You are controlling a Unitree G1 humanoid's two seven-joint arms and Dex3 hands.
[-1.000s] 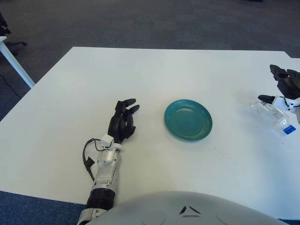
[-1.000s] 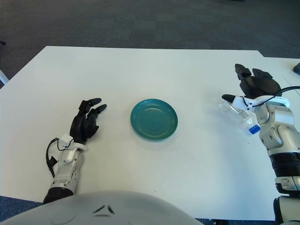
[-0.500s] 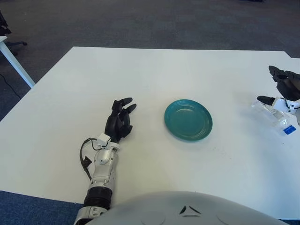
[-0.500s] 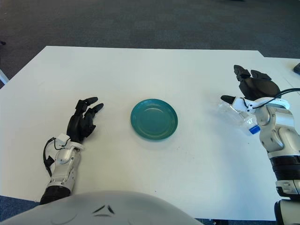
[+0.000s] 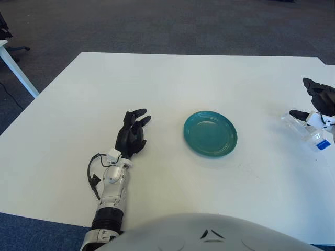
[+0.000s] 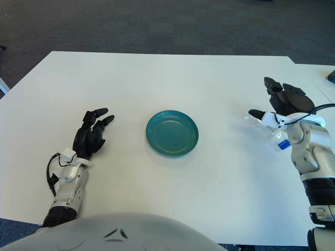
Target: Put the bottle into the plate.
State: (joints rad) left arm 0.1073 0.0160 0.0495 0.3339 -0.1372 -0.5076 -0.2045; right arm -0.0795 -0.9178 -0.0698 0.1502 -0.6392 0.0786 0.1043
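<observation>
The white table [image 6: 172,209] fills most of the view, and on it nothing of the task looks finished: the bottle has not reached the plate. The teal plate [image 6: 171,132] sits empty near the middle of the table, well apart from both hands. The left hand [image 6: 90,137] is held just above the table to the plate's left, its fingers loosely extended and holding nothing; it looks idle. The right hand [image 6: 285,104] is over the table's right side, its fingers spread wide, with the thumb reaching down on the near left and the other two fingers raised behind. The bottle [image 6: 268,131], clear with a blue cap, lies on its side on the table just under and in front of that hand, cap end toward the robot. The thumb tip is at or near the bottle's far end, but the fingers are not closed round it, so I judge the grasp not yet made. Left to do: close on the bottle, lift it, carry it left to the plate and set it down there.
</observation>
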